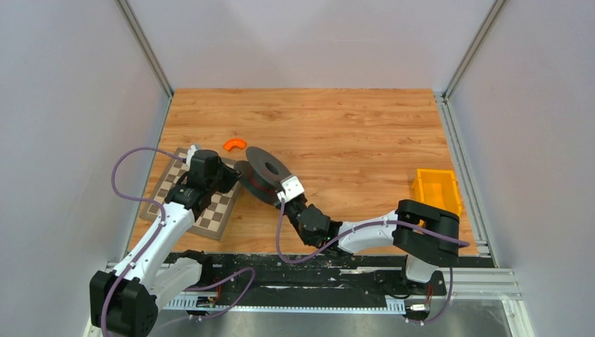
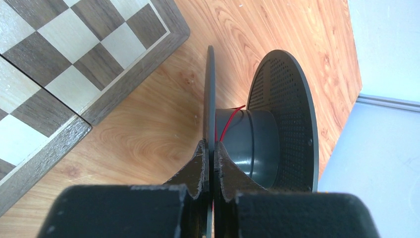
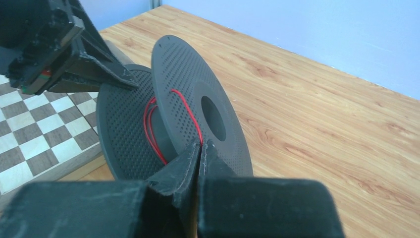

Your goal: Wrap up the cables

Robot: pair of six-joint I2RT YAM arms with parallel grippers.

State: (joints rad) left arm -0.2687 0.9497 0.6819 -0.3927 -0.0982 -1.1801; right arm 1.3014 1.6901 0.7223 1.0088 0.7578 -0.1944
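Winding step: left gripper clamps one rim of the spool; right gripper pinches the red wire at the spool's other rim (few turns wound). Next probably needs another taut turn.

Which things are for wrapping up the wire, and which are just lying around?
For the job:
red wire
dark spool
left gripper, pinching the spool's rim
right gripper, pinching the wire

Just lying about:
chessboard
orange curved piece
yellow bin
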